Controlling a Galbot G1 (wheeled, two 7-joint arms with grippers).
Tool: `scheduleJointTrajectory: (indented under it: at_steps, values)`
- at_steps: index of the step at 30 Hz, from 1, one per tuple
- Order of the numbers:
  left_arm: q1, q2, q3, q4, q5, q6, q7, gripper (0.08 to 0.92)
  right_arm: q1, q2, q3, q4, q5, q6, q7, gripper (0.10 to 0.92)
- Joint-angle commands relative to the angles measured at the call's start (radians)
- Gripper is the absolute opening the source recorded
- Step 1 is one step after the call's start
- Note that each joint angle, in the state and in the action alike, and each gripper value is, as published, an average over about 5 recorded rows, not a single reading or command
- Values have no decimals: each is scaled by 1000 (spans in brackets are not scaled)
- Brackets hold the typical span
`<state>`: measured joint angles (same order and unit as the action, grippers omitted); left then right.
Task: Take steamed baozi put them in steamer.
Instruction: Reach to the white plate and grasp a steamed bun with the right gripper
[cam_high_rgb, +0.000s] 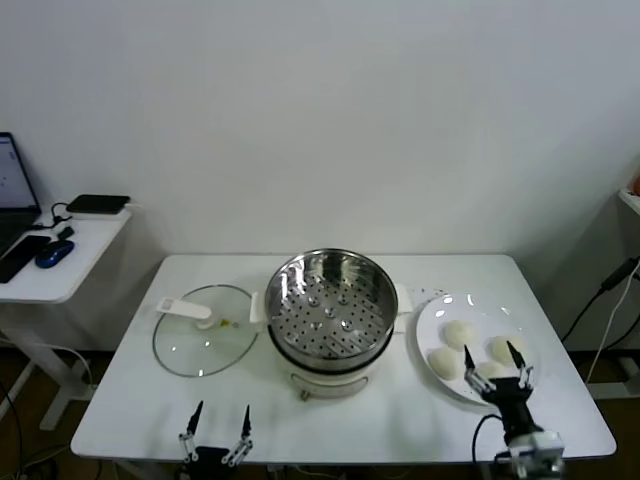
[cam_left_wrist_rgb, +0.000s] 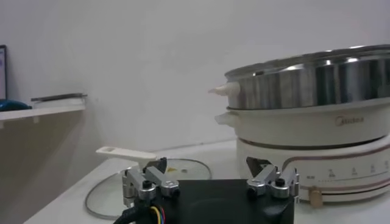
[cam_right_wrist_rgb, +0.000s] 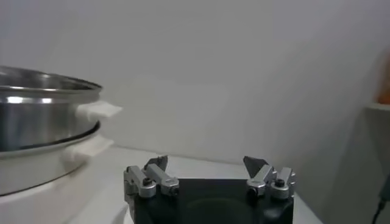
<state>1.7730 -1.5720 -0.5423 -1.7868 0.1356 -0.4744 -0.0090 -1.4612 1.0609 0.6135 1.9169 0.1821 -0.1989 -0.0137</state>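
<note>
From the head camera, the steamer (cam_high_rgb: 329, 312) is sitting mid-table with its perforated tray bare, so no loading has been done yet. The four steamed baozi (cam_high_rgb: 459, 332) are lying together on the white plate (cam_high_rgb: 431, 312) just to its right, within easy reach of that side's arm. The right gripper (cam_high_rgb: 497, 359) is hovering at the plate's near edge with its jaws spread, well above the buns and holding nothing, probably lining up a first grasp. The left gripper (cam_high_rgb: 220, 415) is waiting at the table's front edge, jaws spread, near the glass lid (cam_high_rgb: 205, 343), which is lying flat left of the pot, leaving the opening free.

From the left wrist, its fingers (cam_left_wrist_rgb: 149, 181) are standing apart and holding nothing, with lid and pot ahead.

From the right wrist, the fingers (cam_right_wrist_rgb: 152, 178) are also standing apart; the buns are lying below the view, clear of the fingers
</note>
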Motion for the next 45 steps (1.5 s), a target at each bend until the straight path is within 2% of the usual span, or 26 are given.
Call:
scheduleJointTrajectory:
  at_steps: [1,6,10,12,17,20,23,28,34,45]
  values:
    - [-6,9,-2,7,1,-8,3,823,231,-375,-89,67,-41,-533,-180,823]
    - [-8,15,-4,11,3,-18,7,823,383,-624,-264,-11,-63,-557,-397,823]
    - [-7,21,-3,17,8,-25,12,823,633,-768,-534,-112,-96,-470,-585,823]
    - [-6,24,-3,19,9,-27,15,823,854,-815,-766,-176,-106,-400,-682,823]
    - [-5,24,-6,28,12,-35,17,823,1576,-792,-1489,-347,-109,-145,-902,823]
    - [-2,24,-7,32,14,-39,19,823,1861,-721,-1804,-445,-97,-39,-996,823]
    - [0,24,-9,37,19,-44,20,823,2016,-641,-1991,-531,-76,36,-1062,823]
    - [1,23,-14,39,21,-48,21,823,2104,-513,-2115,-689,-49,144,-1123,823]
    - [1,23,-22,43,22,-55,23,823,2046,-394,-2107,-856,-28,209,-1166,823]
    - [18,27,-56,48,23,-73,30,823,1837,-303,-1990,-932,-26,176,-1152,823]
